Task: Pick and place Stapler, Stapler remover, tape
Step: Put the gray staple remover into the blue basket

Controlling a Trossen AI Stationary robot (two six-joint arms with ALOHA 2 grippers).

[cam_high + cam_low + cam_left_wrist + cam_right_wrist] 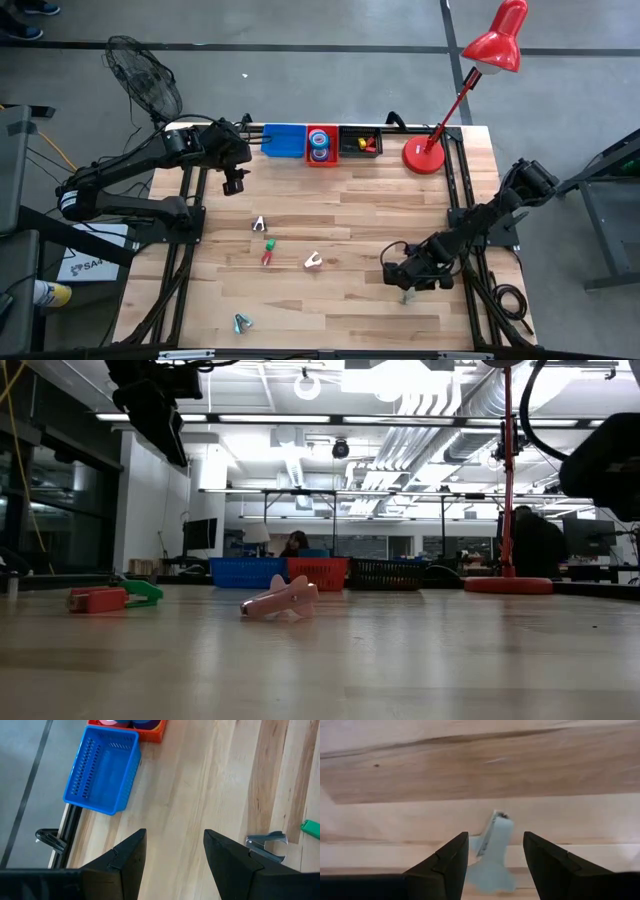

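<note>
At the near edge of the table (340,300) lies a small teal staple remover (241,322), alone and well apart from the rest. Farther in, on the right, the right gripper (407,290) hangs low over the boards with its fingers spread apart; between them, seen from the right wrist, lies a pale blue staple remover (491,854), a short winged body with a metal jaw, and the fingers hold nothing. Left of it, about mid-table, a pinkish-white staple remover (313,261) rests on the wood, and just beyond that a red stapler (267,257) and a green stapler (270,243) lie end to end, close together. A silver and black staple remover (258,224) sits a little farther back.

Beyond these the left gripper (233,182) hovers above bare boards, its fingers partly open and empty.

Along the far edge stand three small bins in a row. The blue bin (284,141) on the left looks empty. The red bin (321,145) beside it holds rolls of tape (320,139), rings with hollow centres, in blue and pink. The black bin (359,141) holds small red and yellow items that I cannot identify. To its right stands a red desk lamp (424,157).
</note>
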